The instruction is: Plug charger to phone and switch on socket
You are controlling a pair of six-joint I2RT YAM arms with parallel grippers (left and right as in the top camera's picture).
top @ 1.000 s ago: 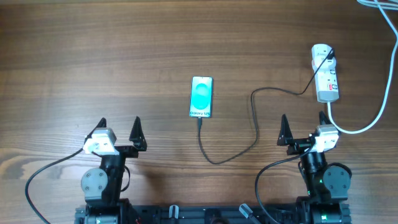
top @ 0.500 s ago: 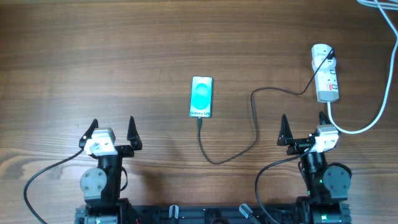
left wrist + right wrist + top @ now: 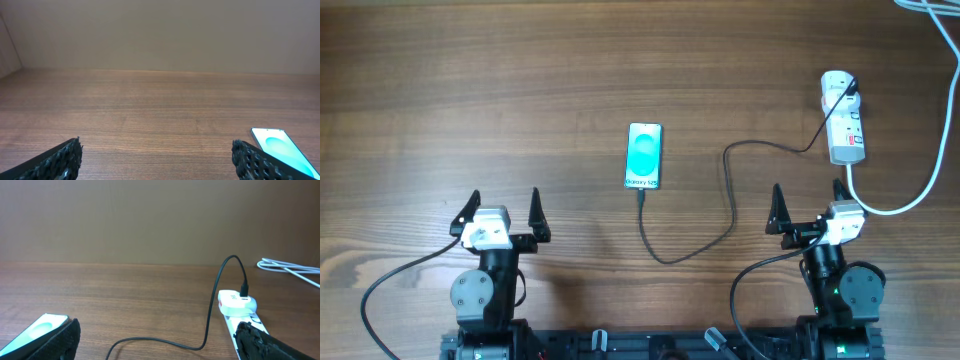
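The phone [image 3: 644, 156] lies screen up at the table's middle, cyan screen lit; it also shows in the left wrist view [image 3: 280, 150] and the right wrist view [image 3: 37, 330]. The black charger cable [image 3: 732, 205] runs from the phone's near edge, where its tip sits, in a loop to the white socket strip [image 3: 843, 131] at the right; the cable [image 3: 220, 315] rises to a plug on the strip [image 3: 240, 307]. My left gripper [image 3: 502, 205] is open and empty, near left of the phone. My right gripper [image 3: 810, 200] is open and empty, just in front of the strip.
A thick white cord [image 3: 920, 190] curves from the strip's near end to the right table edge and up to the far right corner; it also shows in the right wrist view [image 3: 287, 267]. A plain wall stands behind the table.
My left gripper has only turned slightly. The right arm, phone, cable and strip have not moved.
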